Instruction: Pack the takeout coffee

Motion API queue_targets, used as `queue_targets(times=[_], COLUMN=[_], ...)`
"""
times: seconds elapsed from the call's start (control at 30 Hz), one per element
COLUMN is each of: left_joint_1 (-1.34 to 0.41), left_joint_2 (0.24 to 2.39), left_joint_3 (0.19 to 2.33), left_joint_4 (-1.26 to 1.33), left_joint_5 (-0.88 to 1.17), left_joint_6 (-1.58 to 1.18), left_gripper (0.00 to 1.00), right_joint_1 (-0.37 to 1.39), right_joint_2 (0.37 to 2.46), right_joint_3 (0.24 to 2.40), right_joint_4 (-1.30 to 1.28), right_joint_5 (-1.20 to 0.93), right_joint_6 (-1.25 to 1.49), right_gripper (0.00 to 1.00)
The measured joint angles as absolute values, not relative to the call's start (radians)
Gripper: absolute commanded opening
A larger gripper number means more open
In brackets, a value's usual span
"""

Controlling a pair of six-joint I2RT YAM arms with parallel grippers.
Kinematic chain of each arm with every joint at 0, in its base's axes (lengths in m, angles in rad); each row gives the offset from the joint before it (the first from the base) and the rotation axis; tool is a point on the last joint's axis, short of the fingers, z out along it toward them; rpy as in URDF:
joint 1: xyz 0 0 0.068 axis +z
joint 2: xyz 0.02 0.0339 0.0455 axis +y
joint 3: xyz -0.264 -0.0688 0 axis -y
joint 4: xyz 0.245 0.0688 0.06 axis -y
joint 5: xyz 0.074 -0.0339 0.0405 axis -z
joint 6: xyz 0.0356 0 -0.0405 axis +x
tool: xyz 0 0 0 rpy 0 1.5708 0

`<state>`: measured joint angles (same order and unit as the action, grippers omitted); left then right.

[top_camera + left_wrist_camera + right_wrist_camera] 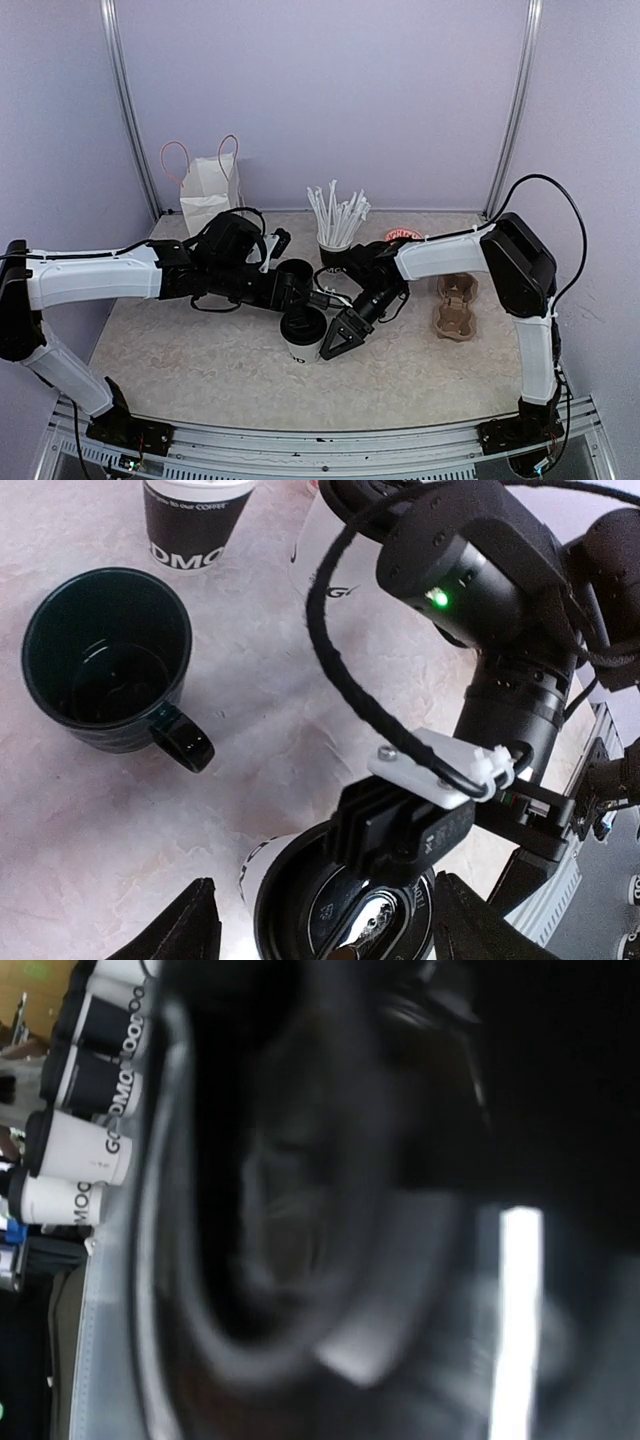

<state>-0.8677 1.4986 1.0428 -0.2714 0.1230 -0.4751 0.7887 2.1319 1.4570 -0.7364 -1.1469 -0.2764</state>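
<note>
Black round lid [303,325] caps paper cup [299,353]; left end effector [325,912], right end effector [341,337] spread.

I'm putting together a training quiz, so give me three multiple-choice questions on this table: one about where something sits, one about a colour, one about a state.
1. Where is the cardboard cup tray? A: hanging on the back wall. B: on the table by the right arm. C: on the floor.
2. What colour is the paper bag? A: brown. B: green. C: white.
3. The white cup at centre is: A: lidded. B: uncovered. C: tipped over.
Answers: B, it lies flat beside that arm. C, it is plainly white. A, a black lid covers the upright cup.
</note>
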Motion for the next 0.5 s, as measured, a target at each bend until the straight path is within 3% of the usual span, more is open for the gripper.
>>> queue_targets(times=[0.23, 0.5], left_joint_1=[-0.868, -0.871], left_joint_2=[1.401, 1.309], left_joint_3=[1.007, 0.87], left_joint_4=[-0.34, -0.374], left_joint_5=[0.073, 0.11], left_joint_6=[-0.574, -0.683], left_gripper=[0.69, 0.56], right_joint_1=[0.798, 0.728], right_joint_2=[2.05, 1.981], right_joint_3=[1.387, 1.42], right_joint_4=[-0.738, -0.754], right_joint_5=[-1.081, -1.01], right_joint_6=[-0.312, -0.321], right_gripper=[0.69, 0.58])
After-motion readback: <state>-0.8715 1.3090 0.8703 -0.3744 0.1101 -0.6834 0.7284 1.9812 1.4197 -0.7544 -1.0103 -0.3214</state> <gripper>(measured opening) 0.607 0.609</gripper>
